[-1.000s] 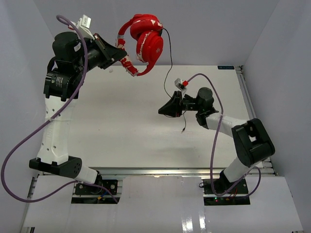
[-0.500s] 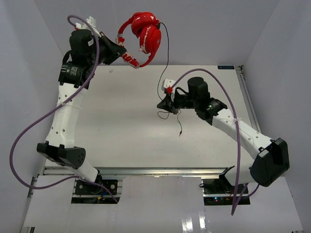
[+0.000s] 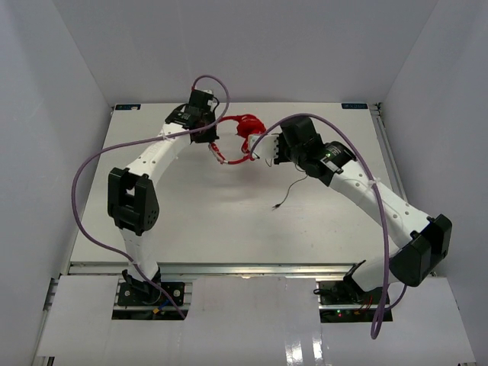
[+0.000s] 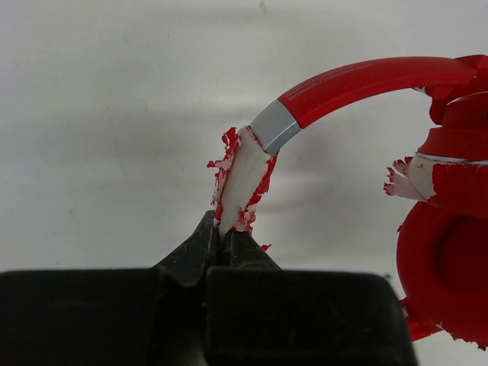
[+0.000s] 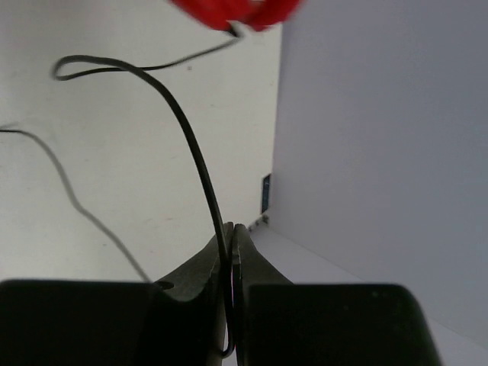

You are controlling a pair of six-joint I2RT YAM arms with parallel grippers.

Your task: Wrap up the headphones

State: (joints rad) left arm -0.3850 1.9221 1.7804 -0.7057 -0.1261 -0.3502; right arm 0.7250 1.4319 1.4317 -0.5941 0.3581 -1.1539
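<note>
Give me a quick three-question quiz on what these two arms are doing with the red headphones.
1. True or false: the left gripper pinches the headphones by the headband.
2. The right gripper holds: A) an earcup, B) the cord, C) nothing.
3. Fill in: the cord is ___ in colour.
Key: 1 true; 2 B; 3 black.
</note>
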